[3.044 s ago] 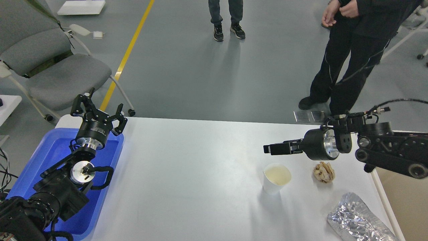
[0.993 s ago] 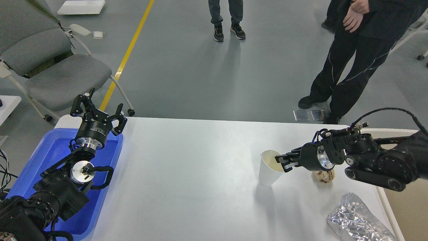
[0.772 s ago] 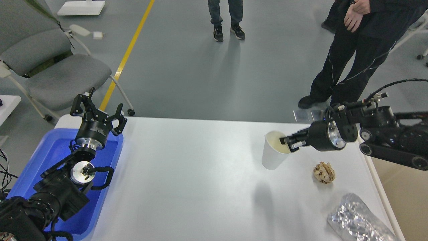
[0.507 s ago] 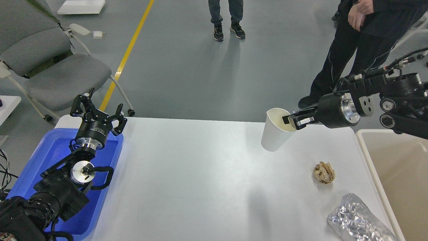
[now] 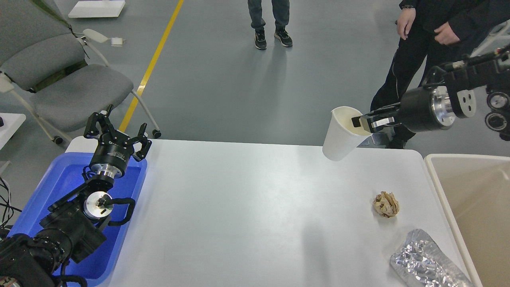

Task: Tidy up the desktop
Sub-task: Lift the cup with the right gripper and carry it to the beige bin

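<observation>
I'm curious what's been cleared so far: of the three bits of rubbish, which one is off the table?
The white paper cup. The right gripper pinches its rim, holding it in the air, while the crumpled paper ball and the foil wrapper lie on the desktop.

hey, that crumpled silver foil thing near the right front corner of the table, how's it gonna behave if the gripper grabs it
The foil looks thin and crinkled, so it will probably crush under the fingers instead of staying stiff. It is likely light for its size. Its shiny surface may slip, though the wrinkles should give some grip.
</observation>
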You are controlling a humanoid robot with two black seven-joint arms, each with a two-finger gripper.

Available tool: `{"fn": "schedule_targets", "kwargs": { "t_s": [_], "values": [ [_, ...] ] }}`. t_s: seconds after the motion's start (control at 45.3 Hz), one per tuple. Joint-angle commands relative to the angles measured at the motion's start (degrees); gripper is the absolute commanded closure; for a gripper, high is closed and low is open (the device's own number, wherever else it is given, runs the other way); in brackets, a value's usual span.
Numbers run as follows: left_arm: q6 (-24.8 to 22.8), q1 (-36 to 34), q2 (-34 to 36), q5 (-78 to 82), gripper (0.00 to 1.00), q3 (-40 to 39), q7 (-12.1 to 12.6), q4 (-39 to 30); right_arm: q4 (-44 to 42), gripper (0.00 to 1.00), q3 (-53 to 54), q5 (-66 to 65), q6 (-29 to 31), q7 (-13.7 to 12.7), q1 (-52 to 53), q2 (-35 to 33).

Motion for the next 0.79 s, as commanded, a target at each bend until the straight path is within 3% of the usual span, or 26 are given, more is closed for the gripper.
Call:
{"fn": "schedule_targets", "kwargs": {
  "t_s": [0.0, 0.265, 0.463, 0.772],
  "values": [
    [0.0, 0.0, 0.0, 0.01, 0.0, -0.02, 0.0, -0.07, -6.81, 1.0, 0.83, 0.59, -0.39, 0.04, -5.68, -7.27],
    [0.0, 0.0, 0.0, 0.01, 0.0, -0.02, 0.0, 0.02, -21.84, 1.0, 11.89, 4.28, -1.97, 0.3, -22.64, -11.15],
    [0.0, 0.0, 0.0, 0.01, 0.0, -0.02, 0.0, -0.07, -26.5, 1.0, 17.88, 8.93, -5.57, 0.48, -33.63, -12.99],
    [0.0, 0.0, 0.0, 0.01, 0.0, -0.02, 0.0, 0.02, -43.11, 1.0, 18.23, 23.69, -11.81, 1.18, -47.95, -6.15]
  ]
}}
